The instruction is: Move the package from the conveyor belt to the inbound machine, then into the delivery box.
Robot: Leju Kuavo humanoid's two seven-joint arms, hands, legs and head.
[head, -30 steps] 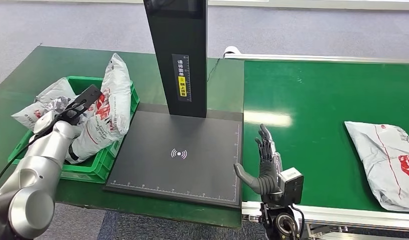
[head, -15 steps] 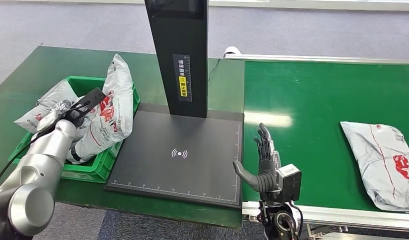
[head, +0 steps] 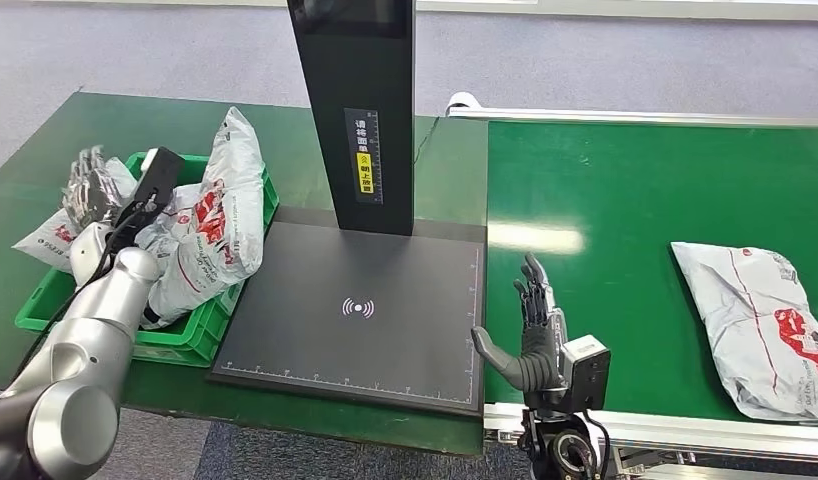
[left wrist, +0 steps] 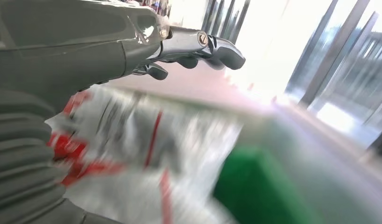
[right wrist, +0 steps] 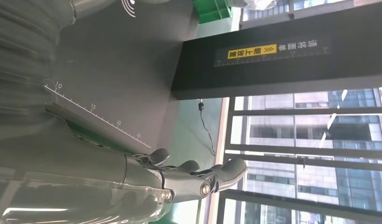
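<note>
Grey-white package – red print, flat on green conveyor belt.

Inbound machine on counter, centre, its column at rear. Delivery box just left of it, packages piled inside. Conveyor belt right of machine; package on belt, far right. Right hand at belt's near-left corner. Left hand above box.

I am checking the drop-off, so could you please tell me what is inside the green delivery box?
The green delivery box holds several grey-white packages with red print, one leaning upright. The box floor and anything beneath them is covered.
</note>
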